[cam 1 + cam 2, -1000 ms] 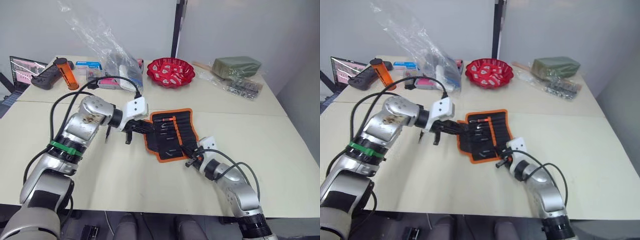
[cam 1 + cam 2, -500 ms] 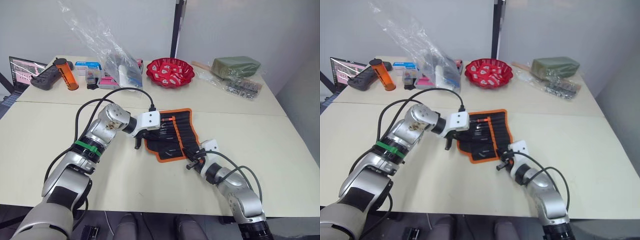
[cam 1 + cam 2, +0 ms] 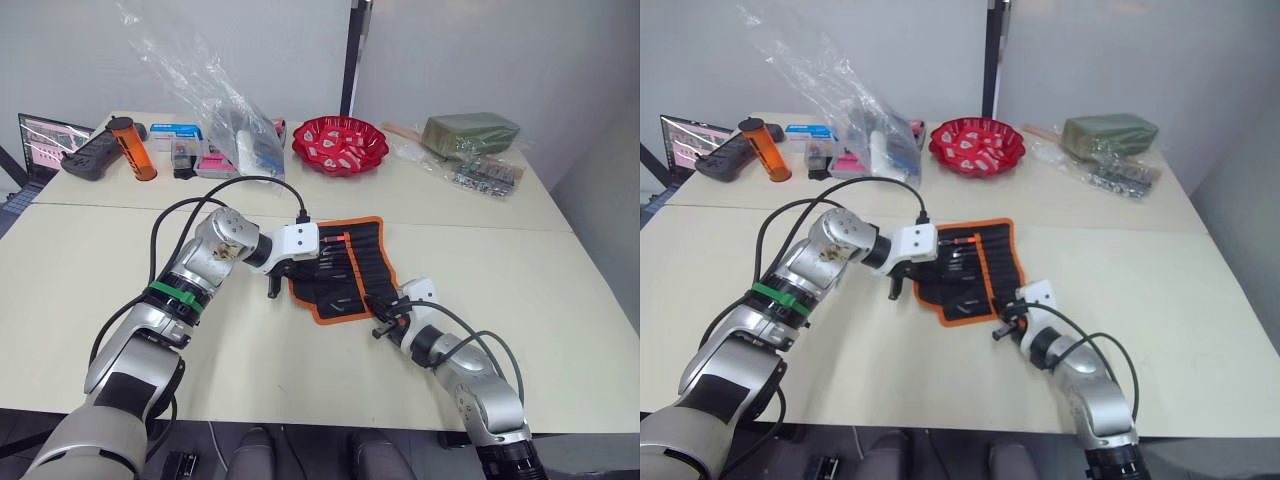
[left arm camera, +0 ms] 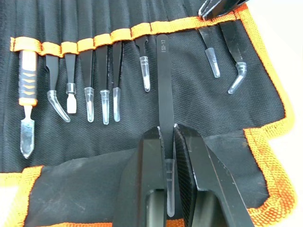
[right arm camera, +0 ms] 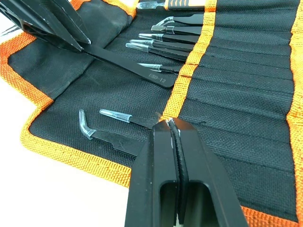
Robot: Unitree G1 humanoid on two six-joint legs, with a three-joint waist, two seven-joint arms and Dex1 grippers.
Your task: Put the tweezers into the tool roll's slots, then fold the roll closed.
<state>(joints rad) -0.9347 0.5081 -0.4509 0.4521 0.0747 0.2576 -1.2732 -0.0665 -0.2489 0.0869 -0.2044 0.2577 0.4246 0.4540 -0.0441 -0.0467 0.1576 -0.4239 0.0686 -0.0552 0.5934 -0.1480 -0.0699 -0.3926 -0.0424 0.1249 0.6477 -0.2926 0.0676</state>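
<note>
The tool roll [image 3: 345, 265] lies unfolded in the middle of the worktop [image 3: 500, 260], slots [image 4: 118, 35] facing up, so the loading is not finished. The left gripper [image 4: 169, 142] pinches a straight black tweezer [image 4: 163, 90] near its capped tip and lines its blunt end up with the orange-edged pocket row; that looks like a feed into a free slot. Several tweezers [image 4: 102, 71] already sit tucked in, clear tip caps poking out, beside an orange-handled tool [image 4: 27, 85]. The right gripper [image 5: 173, 127] is shut with nothing between its fingers, and it presses on the roll's orange band at the near right, probably to stop the fabric sliding. Folding cannot begin until this one is seated
</note>
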